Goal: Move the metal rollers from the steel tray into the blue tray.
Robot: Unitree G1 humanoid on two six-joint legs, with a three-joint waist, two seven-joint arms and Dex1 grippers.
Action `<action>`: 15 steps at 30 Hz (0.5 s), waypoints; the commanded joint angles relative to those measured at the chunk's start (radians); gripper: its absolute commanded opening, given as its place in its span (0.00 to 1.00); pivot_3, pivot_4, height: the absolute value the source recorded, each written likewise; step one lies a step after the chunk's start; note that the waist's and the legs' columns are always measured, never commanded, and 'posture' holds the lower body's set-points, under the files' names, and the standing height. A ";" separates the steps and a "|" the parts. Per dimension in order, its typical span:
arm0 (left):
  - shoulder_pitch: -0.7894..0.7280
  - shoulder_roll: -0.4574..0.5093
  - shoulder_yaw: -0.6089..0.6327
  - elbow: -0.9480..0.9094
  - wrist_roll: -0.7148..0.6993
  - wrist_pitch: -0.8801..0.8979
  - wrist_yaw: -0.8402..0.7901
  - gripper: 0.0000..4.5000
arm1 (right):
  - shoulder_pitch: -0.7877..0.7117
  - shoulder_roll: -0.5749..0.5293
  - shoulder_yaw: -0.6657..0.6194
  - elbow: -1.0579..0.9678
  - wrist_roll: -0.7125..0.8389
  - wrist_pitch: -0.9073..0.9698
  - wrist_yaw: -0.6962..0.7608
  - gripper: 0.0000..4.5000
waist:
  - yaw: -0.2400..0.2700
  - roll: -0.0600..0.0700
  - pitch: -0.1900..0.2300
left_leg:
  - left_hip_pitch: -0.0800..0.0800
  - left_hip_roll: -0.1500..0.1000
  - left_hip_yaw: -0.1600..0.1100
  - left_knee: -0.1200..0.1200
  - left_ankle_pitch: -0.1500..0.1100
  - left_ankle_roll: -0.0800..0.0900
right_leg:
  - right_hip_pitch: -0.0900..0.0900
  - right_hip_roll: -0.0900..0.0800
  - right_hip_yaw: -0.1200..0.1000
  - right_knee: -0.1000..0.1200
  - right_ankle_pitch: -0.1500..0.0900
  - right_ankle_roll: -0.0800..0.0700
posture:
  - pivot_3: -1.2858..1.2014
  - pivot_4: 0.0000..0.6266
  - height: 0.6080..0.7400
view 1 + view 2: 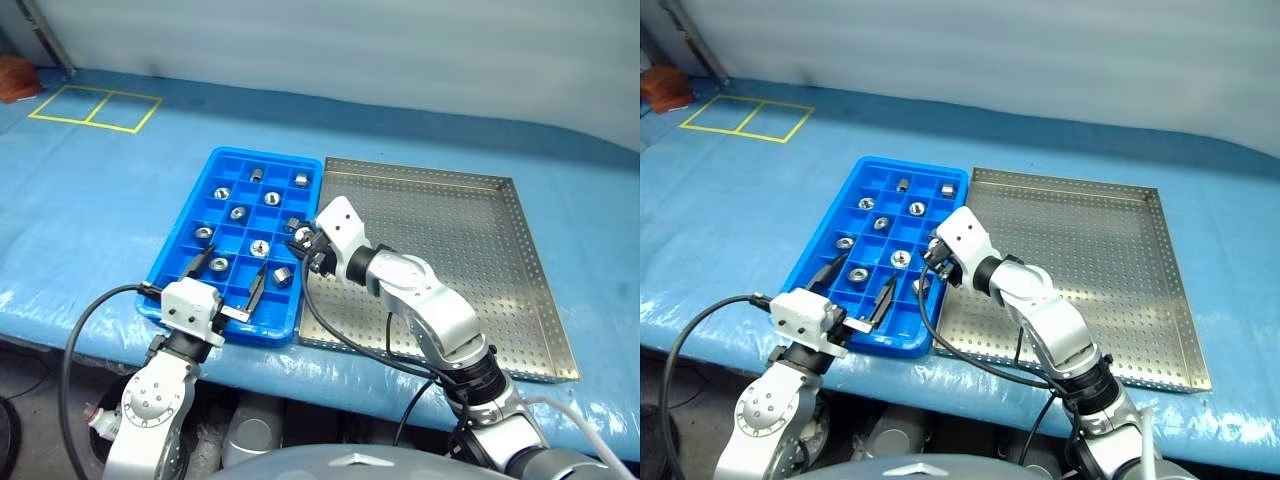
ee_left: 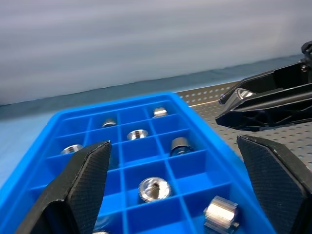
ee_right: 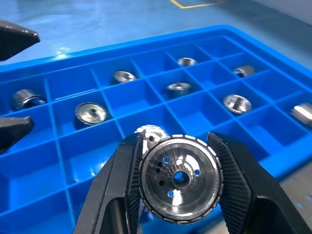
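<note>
While clamped between right gripper (image 3: 179, 181) jaws, metal roller (image 3: 180, 178), over blue tray (image 3: 92, 146)

- You will find no readable text, label, brand, number or sign anywhere in these views.
- The blue tray (image 1: 171, 270), the steel tray (image 1: 470, 250) and the metal rollers (image 3: 91, 112) carry no lettering you can make out.
- The yellow tape outline (image 1: 95, 108) near the far left corner of the blue surface is plain lines, not writing.
</note>
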 commanded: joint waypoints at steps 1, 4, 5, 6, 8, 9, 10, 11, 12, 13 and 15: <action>0.034 -0.001 0.017 -0.050 -0.003 -0.041 0.000 1.00 | -0.004 0.002 0.036 -0.019 0.016 -0.048 0.054 0.38 | 0.028 0.000 0.000 | 0.000 0.000 0.000 0.000 0.000 0.000 | 0.000 0.000 0.000 0.000 0.000 -0.001 | 0.76 0.24 1.00; 0.056 0.005 0.016 -0.054 -0.036 -0.046 -0.026 1.00 | 0.011 -0.003 0.063 -0.014 0.014 -0.057 0.082 0.38 | 0.079 0.000 0.000 | -0.001 0.000 0.001 0.000 0.000 0.000 | -0.001 0.000 -0.001 0.000 -0.003 -0.004 | 0.76 0.24 1.00; 0.063 0.008 0.015 -0.056 -0.046 -0.048 -0.035 1.00 | 0.017 -0.002 0.068 -0.012 0.016 -0.058 0.089 0.38 | 0.099 0.000 0.000 | -0.001 0.000 0.000 0.000 0.000 0.000 | -0.001 0.000 -0.001 0.000 -0.003 -0.005 | 0.76 0.24 1.00; 0.070 0.011 0.015 -0.057 -0.058 -0.052 -0.046 1.00 | 0.025 -0.002 0.074 -0.010 0.017 -0.058 0.093 0.38 | 0.114 0.000 0.000 | -0.001 0.001 0.001 0.000 0.000 -0.001 | -0.002 0.000 -0.001 0.000 -0.003 -0.005 | 0.76 0.24 1.00; 0.076 0.016 0.018 -0.056 -0.077 -0.056 -0.061 1.00 | 0.034 0.002 0.081 -0.004 0.016 -0.057 0.098 0.38 | 0.144 0.000 0.000 | -0.001 0.001 0.001 0.000 -0.001 -0.001 | -0.002 0.000 -0.002 0.000 -0.003 -0.005 | 0.76 0.24 1.00; 0.077 0.019 0.019 -0.055 -0.085 -0.054 -0.068 1.00 | 0.038 0.004 0.082 -0.001 0.016 -0.056 0.099 0.38 | 0.159 0.000 0.000 | -0.001 0.001 0.001 0.000 -0.001 -0.001 | -0.002 -0.001 -0.002 0.000 -0.003 -0.005 | 0.76 0.24 1.00; 0.078 0.021 0.020 -0.054 -0.087 -0.055 -0.071 1.00 | 0.042 0.007 0.082 0.002 0.017 -0.054 0.100 0.38 | 0.175 0.000 0.000 | -0.001 0.001 0.001 0.000 -0.001 -0.002 | -0.003 -0.001 -0.002 -0.001 -0.004 -0.005 | 0.76 0.24 1.00; 0.080 0.024 0.021 -0.053 -0.095 -0.055 -0.080 1.00 | 0.047 0.009 0.082 0.005 0.016 -0.053 0.098 0.38 | 0.187 -0.001 0.000 | -0.002 0.001 0.001 0.001 -0.001 -0.002 | -0.007 -0.001 -0.003 -0.001 -0.004 -0.006 | 0.76 0.24 1.00; 0.081 0.028 0.022 -0.052 -0.104 -0.053 -0.089 1.00 | 0.053 0.010 0.081 0.009 0.015 -0.054 0.097 0.38 | 0.198 -0.001 -0.001 | -0.003 0.001 0.002 0.001 -0.002 -0.003 | -0.009 -0.001 -0.003 0.000 -0.004 -0.005 | 0.76 0.24 1.00; 0.082 0.031 0.023 -0.049 -0.109 -0.055 -0.097 1.00 | 0.058 0.011 0.078 0.013 0.015 -0.053 0.096 0.38 | 0.210 -0.002 -0.001 | -0.004 0.001 0.002 0.001 -0.002 -0.003 | -0.010 -0.001 -0.003 0.000 -0.004 -0.005 | 0.76 0.24 1.00; 0.083 0.035 0.024 -0.046 -0.115 -0.058 -0.106 1.00 | 0.065 0.011 0.072 0.019 0.015 -0.051 0.094 0.38 | 0.234 -0.003 -0.002 | -0.008 0.001 0.002 0.001 -0.001 -0.003 | -0.014 -0.001 -0.003 0.000 -0.003 -0.004 | 0.76 0.24 1.00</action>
